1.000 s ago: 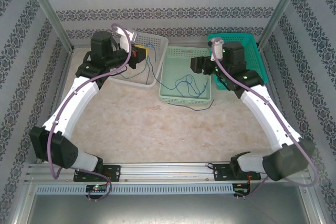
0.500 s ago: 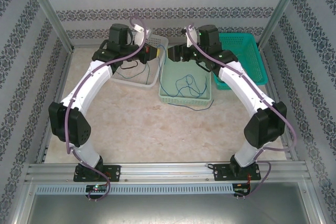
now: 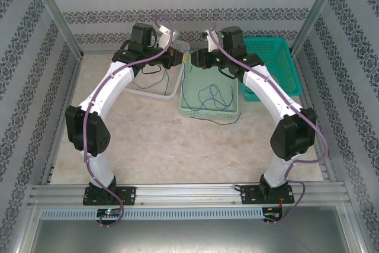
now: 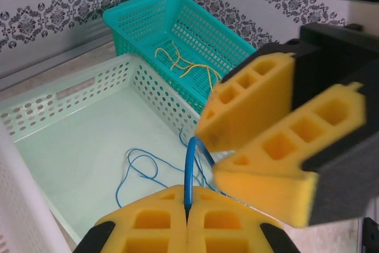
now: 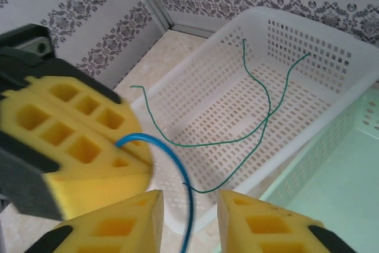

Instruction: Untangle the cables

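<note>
**Two grippers, one blue cable, over the seam between baskets**

From the top camera I see my left gripper (image 3: 176,57) and right gripper (image 3: 196,60) nose to nose at the far side of the table. They sit above the line where the white basket (image 3: 159,94) meets the pale green basket (image 3: 208,112). Purple hoses (image 3: 168,28) loop over both wrists, and the fingertips are too small there to read.

The left wrist camera shows more. The left pads are pressed together on a blue cable (image 4: 188,170), which rises toward the right gripper's pads. In the right wrist camera those pads stand apart, and the cable runs through the gap with space on both sides.

Loose blue loops (image 4: 137,169) lie in the pale green basket. Yellow cables (image 4: 183,64) lie in the teal basket (image 4: 142,22), and green cables (image 5: 260,125) in the white one.
</note>
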You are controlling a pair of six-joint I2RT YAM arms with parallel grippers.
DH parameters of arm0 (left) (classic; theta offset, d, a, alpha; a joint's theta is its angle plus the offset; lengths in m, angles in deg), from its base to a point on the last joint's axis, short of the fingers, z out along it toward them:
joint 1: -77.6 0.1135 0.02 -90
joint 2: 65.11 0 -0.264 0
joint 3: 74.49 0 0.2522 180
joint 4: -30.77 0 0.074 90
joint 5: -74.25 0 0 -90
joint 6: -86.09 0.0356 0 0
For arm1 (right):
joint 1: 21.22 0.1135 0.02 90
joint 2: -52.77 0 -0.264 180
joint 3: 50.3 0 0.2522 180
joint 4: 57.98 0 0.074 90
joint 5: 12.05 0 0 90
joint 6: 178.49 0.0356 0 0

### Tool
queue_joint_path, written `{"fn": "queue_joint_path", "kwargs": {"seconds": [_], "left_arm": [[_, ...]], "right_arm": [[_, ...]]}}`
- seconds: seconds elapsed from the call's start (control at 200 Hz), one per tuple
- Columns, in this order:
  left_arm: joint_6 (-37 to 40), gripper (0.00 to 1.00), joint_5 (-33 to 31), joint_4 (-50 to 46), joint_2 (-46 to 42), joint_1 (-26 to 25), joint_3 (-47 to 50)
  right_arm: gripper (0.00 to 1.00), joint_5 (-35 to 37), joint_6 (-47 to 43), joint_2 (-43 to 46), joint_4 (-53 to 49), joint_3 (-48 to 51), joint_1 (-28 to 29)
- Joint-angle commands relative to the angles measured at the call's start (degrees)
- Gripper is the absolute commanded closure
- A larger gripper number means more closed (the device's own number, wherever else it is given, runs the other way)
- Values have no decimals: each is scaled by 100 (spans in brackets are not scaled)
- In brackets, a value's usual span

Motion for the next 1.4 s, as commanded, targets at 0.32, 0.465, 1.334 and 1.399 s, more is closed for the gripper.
{"fn": "queue_joint_path", "kwargs": {"seconds": [0.32,0.465,1.334,1.399], "left_arm": [[74,100,606,-56,261,-83,-431],[491,100,561,-767,495,-67,-920],[1033,100,1011,-2090,2246,-58,-3009],[806,100,833,-1777,2395,-71,-3065]], "right_arm": [[91,-357,-304,-494,-312,-549,-192],[100,1125,-1568,-532,-1408,-879,-131],[29,4452,-2778,-53,-944,-356,-433],[25,4067,-1993,161,-1176,-191,-548]]}}
